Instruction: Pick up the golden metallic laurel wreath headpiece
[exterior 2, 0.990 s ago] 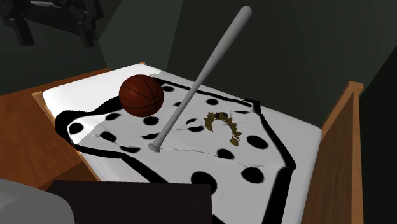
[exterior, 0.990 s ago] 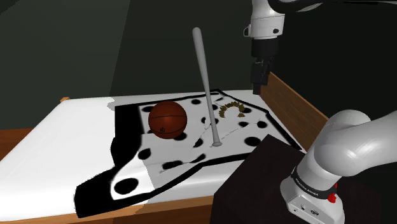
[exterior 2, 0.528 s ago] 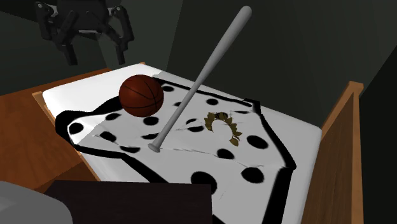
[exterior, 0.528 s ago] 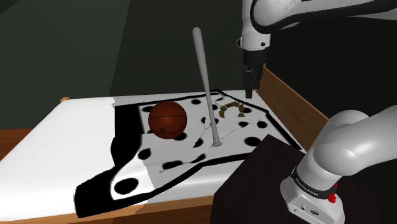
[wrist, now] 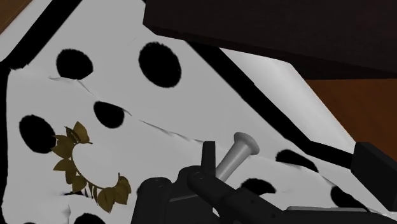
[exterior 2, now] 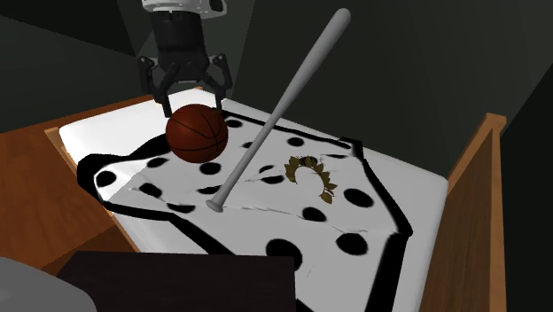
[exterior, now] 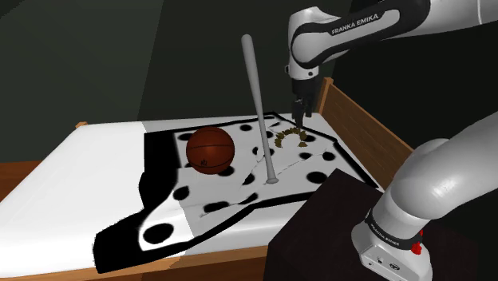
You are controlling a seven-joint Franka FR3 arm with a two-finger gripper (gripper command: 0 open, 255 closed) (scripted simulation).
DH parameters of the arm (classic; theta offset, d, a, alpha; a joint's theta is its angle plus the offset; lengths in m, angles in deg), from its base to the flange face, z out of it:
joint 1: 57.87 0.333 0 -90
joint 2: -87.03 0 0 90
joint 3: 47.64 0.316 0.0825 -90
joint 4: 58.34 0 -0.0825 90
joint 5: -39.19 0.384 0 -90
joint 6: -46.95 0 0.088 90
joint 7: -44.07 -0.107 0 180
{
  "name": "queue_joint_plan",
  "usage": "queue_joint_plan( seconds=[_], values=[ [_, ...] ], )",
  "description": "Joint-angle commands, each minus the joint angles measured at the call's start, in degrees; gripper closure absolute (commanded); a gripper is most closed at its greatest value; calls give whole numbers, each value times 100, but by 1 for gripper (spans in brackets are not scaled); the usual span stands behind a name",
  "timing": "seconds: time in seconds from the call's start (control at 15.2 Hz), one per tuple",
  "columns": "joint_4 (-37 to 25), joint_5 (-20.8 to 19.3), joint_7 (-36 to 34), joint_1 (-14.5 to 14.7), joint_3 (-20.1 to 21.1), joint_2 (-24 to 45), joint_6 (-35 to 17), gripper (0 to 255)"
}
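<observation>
The golden laurel wreath [exterior: 290,137] lies flat on a white blanket with black spots [exterior: 231,187], beside the knob of a grey baseball bat. It is an open ring of small leaves [exterior 2: 312,176], and it also lies ahead of the hand in the wrist view [wrist: 79,168]. My black gripper [exterior: 299,118] hangs point-down well above and beyond the wreath, away from the wooden board. From across the bed the gripper [exterior 2: 190,99] appears behind the basketball, its two fingers spread apart with nothing between them.
A grey bat [exterior: 257,104] stands almost upright, knob on the blanket, right beside the wreath. A brown basketball [exterior: 211,149] rests further along the bed. A wooden bed board [exterior: 363,132] runs behind the gripper. The dark stand [exterior: 335,227] sits at the lower right.
The arm has swung toward the shoulder view's left and come down, but is still well short of the wreath. Wreath, bat and ball have not moved.
</observation>
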Motion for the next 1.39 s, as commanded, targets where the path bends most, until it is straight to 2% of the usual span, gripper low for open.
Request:
queue_joint_plan(
  seconds=[0.0, 0.66, 1.32],
  values=[
    [-70, -125, 93, -71, -74, 365, -313, 0],
    [-947, -583, 385, -346, -352, 2415, -1555, 0],
    [-2542, -828, 651, -590, -558, 4535, -2185, 0]
  ],
)
